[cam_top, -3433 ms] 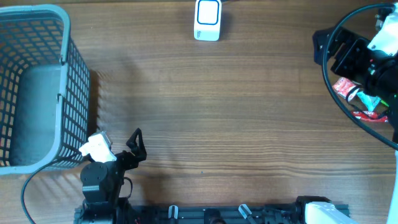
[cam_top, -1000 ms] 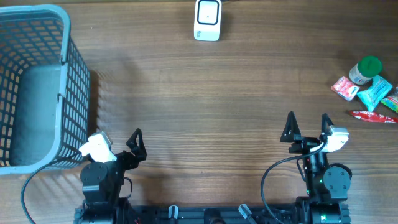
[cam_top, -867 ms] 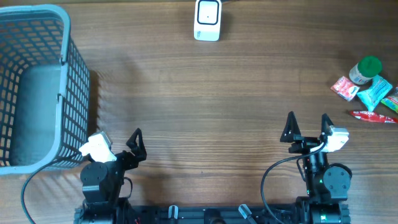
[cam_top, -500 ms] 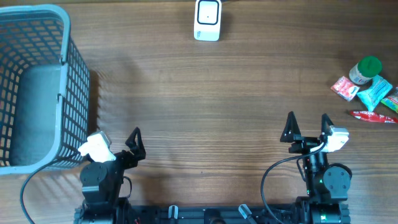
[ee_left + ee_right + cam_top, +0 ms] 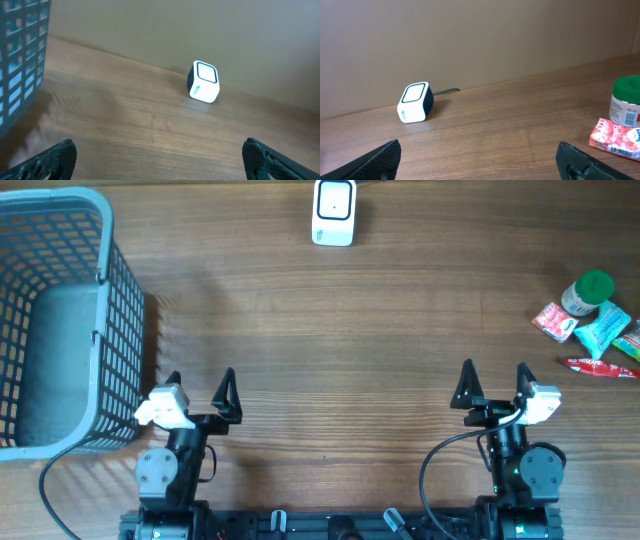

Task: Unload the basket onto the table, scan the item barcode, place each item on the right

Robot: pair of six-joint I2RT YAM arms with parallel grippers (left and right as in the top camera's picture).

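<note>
A white barcode scanner (image 5: 333, 212) stands at the far edge of the table, also seen in the left wrist view (image 5: 203, 88) and the right wrist view (image 5: 415, 102). The items lie in a group at the right edge: a green-lidded jar (image 5: 588, 292), a red packet (image 5: 554, 321), a teal packet (image 5: 604, 328) and a thin red stick (image 5: 602, 366). My left gripper (image 5: 200, 385) is open at the front left with nothing between its fingers (image 5: 50, 160). My right gripper (image 5: 494, 380) is open at the front right, also holding nothing, its fingers (image 5: 580, 162) wide apart.
A tall blue-grey mesh basket (image 5: 125, 350) fills the left side, close to my left gripper. Its wall shows in the left wrist view (image 5: 22, 60). The jar (image 5: 626, 102) and red packet (image 5: 615, 137) sit to the right of my right gripper.
My left gripper has swung from a tilted pose to point straight toward the far side. The right arm, earlier over the items, sits at the front right and has stayed still over the last second.
</note>
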